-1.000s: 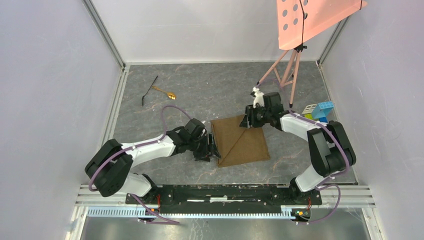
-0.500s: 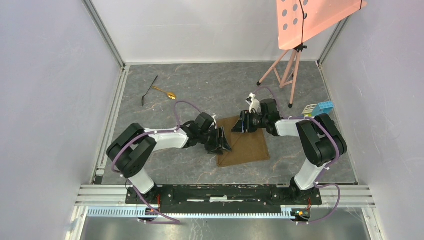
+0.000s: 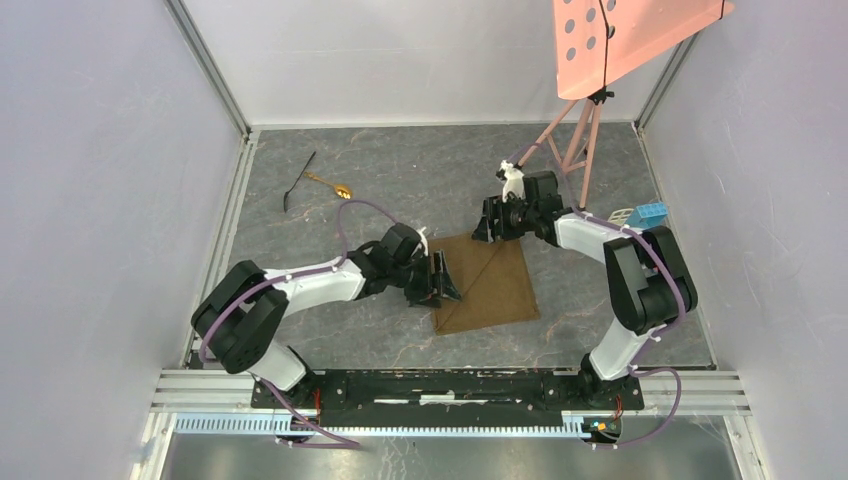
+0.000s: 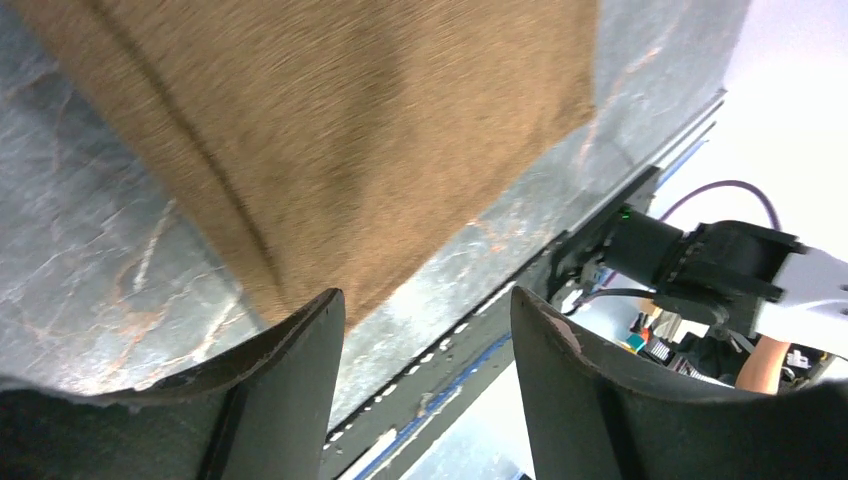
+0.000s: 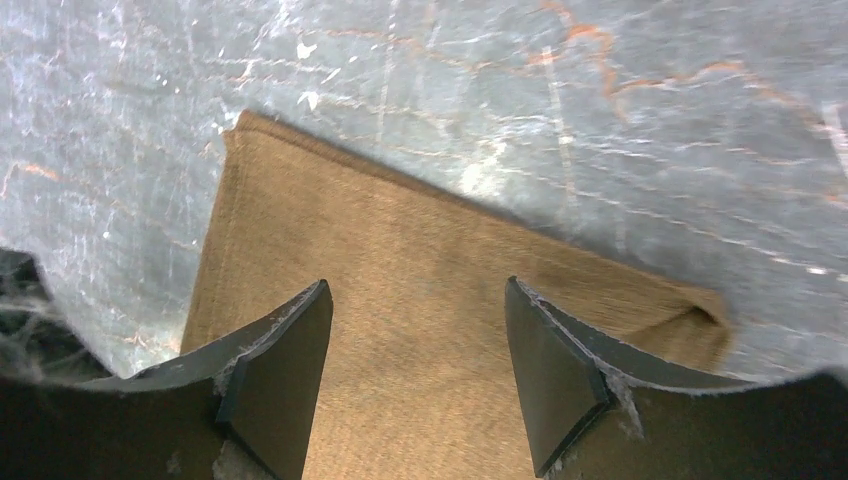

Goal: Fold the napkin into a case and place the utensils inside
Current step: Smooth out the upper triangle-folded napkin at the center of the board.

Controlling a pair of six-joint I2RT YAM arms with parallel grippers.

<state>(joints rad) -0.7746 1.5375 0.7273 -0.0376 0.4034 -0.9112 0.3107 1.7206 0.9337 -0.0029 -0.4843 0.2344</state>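
Note:
The brown napkin (image 3: 495,290) lies flat in the middle of the table, a diagonal crease running across it. My left gripper (image 3: 448,284) is at its left edge, open and empty; in the left wrist view the napkin (image 4: 350,120) lies just beyond the left gripper (image 4: 428,312). My right gripper (image 3: 486,228) hovers open over the napkin's far corner; the right wrist view shows the right gripper (image 5: 415,292) with the napkin (image 5: 420,250) below the gap. The utensils, a gold spoon (image 3: 331,186) and a black utensil (image 3: 298,182), lie at the far left.
A pink perforated board (image 3: 625,35) on a tripod (image 3: 575,145) stands at the far right. Blue and pale toy blocks (image 3: 643,215) sit by the right wall. Metal rails (image 3: 225,215) border the table, with walls on three sides.
The left gripper moved up and right from the napkin's lower-left corner to its left edge. The right gripper shifted over the far corner and moved slightly forward.

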